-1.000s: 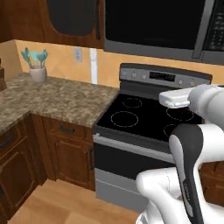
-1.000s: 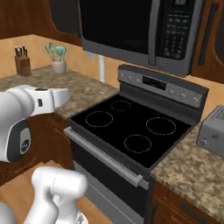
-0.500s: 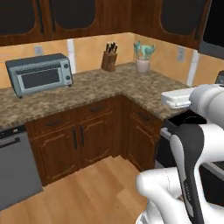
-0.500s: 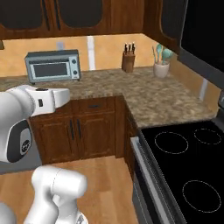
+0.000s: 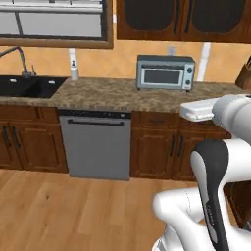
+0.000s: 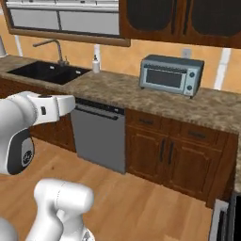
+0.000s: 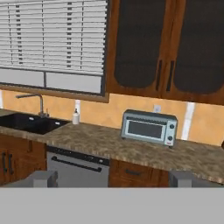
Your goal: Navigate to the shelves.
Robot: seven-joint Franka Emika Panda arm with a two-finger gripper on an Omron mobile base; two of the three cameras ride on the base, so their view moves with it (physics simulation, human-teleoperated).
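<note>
The long dark-brown plank shelves are out of view. I face a granite counter along an orange-tiled wall. My arm is folded in front of the base, with the hand held level above the lower cabinets, and the same hand points toward the counter. In the hand view my gripper is open: its two fingertips stand far apart at the bottom with nothing between them.
A silver toaster oven sits on the counter, above dark wooden cabinets. A grey dishwasher, a black sink with faucet and a soap bottle lie to the left under a blinded window. Bare wooden floor lies ahead.
The whole picture has swept sideways as the base turned left: stove, then the corner counter, now the sink and dishwasher run. The arm keeps its folded pose.
</note>
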